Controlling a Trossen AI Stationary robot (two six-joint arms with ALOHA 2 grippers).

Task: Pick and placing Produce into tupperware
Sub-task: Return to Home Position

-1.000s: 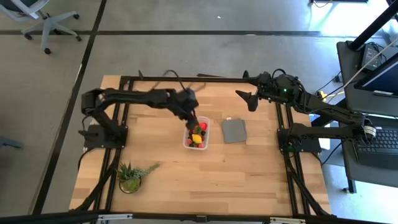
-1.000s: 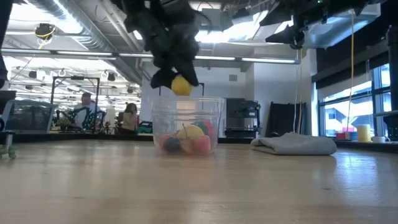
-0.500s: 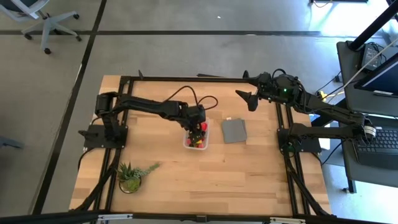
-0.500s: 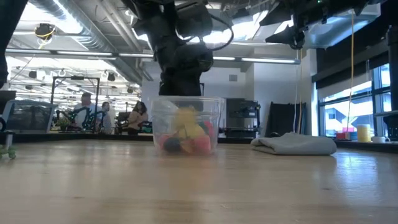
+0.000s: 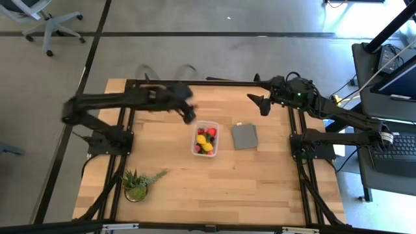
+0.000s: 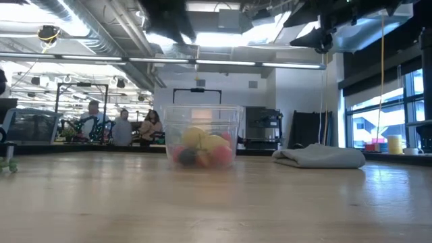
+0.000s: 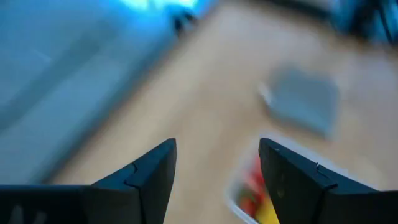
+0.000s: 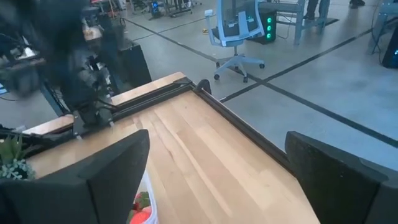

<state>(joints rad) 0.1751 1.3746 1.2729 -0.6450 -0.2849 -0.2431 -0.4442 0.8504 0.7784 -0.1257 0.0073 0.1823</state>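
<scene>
The tupperware [image 5: 205, 140] is a clear tub standing on its base on the wooden table, with red, yellow and dark produce [image 6: 201, 150] inside it. In the left wrist view the tupperware [image 7: 261, 193] shows just beyond my fingers. My left gripper [image 5: 188, 116] hangs open and holds nothing, above the table on the tub's far-left side. In the low view my left gripper [image 6: 169, 17] is a dark blur at the top. My right gripper [image 5: 260, 103] waits open, high over the far right of the table, also holding nothing.
A flat grey piece [image 5: 244, 136] lies just right of the tub. A green spiky potted plant [image 5: 136, 184] stands at the near left. Black frame rails [image 5: 195, 82] run along the table's far edge and both sides. People show in the room beyond the table.
My left gripper held a yellow piece over the tub, dipped into the tub and let it go. It has then risen and drawn back toward the table's far-left, tipping toward level. The yellow piece now lies in the tub among the other produce.
</scene>
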